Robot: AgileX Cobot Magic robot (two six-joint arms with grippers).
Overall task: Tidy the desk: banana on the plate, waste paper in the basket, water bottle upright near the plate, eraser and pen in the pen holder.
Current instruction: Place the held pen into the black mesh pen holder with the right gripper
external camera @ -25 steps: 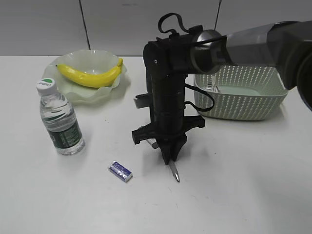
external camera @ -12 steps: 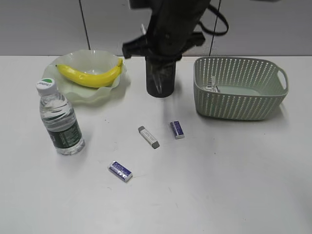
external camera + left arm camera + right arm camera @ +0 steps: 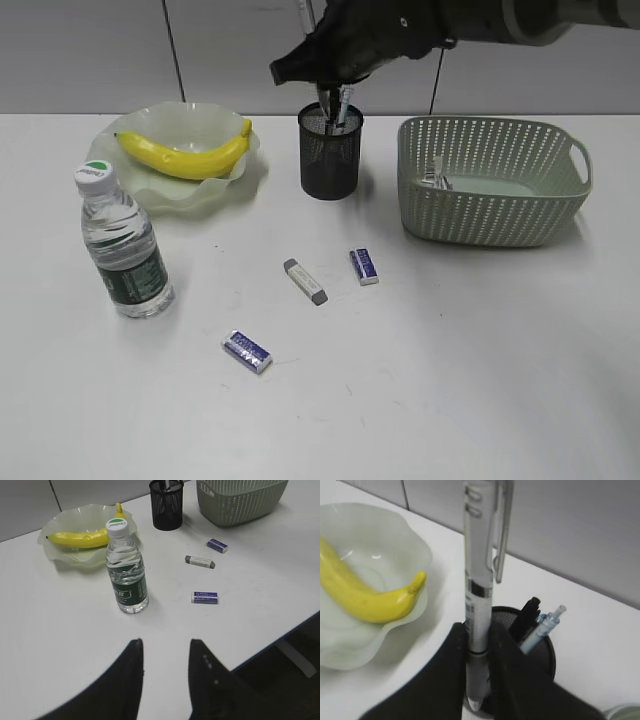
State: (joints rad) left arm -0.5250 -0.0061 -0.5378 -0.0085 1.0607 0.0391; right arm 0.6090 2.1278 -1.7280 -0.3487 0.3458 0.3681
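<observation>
Barely legible, eraser (image 3: 204, 597) label "PLASTIC ERASER"

White desk (image 3: 480, 380) bears plate (image 3: 170, 190), water bottle (image 3: 122, 245), pen holder (image 3: 330, 155), basket (image 3: 490, 185), three erasers (image 3: 305, 281).

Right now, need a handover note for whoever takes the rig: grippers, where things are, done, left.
Right gripper: shut on the pen, upright, tip over the pen holder; not released.
Left gripper: open, empty, hanging above the desk near the water bottle.
Done: banana on the plate; water bottle upright beside it; waste paper in the basket.
Left: drop the pen in, then the three erasers lying on the desk.
</observation>
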